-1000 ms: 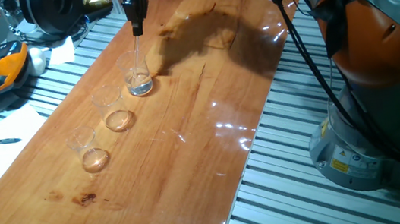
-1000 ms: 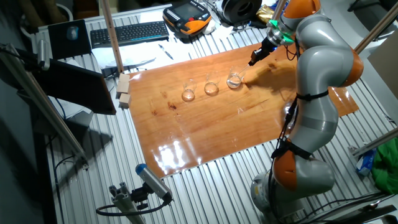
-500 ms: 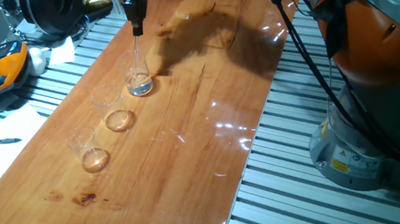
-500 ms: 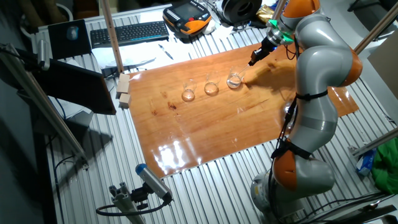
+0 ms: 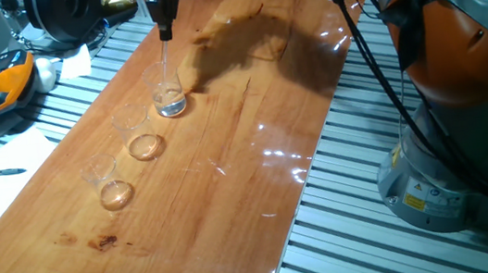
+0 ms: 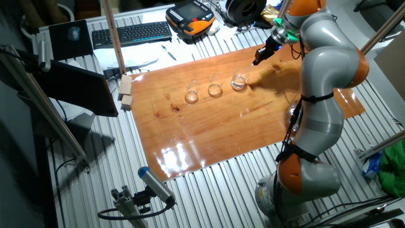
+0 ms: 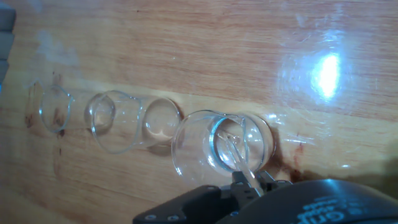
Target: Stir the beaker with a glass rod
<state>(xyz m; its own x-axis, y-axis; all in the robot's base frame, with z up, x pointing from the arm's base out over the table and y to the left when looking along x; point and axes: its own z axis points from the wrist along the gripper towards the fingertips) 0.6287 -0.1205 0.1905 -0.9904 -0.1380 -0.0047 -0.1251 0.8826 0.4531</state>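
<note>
The beaker point(image 5: 169, 93) with the silvery bottom stands at the far end of a row of three on the wooden table point(image 5: 255, 154). It also shows in the other fixed view point(image 6: 238, 80) and in the hand view point(image 7: 214, 148). My gripper point(image 5: 164, 32) hangs right above it, shut on the glass rod point(image 5: 169, 64). The rod points down into the beaker, with its lower end inside the rim in the hand view point(image 7: 235, 152). In the other fixed view the gripper point(image 6: 256, 61) is just right of the beaker, and the rod shows only faintly.
Two beakers with amber bottoms point(image 5: 139, 134) point(image 5: 110, 185) stand in line nearer the front. The robot base point(image 5: 455, 148) is right of the table. An orange-black pendant point(image 5: 4, 82) and a keyboard point(image 6: 130, 33) lie off the table. Wooden blocks point(image 6: 126, 92) sit at its left edge.
The gripper with the rod has shifted very slightly upward over the beaker. The beakers have not moved.
</note>
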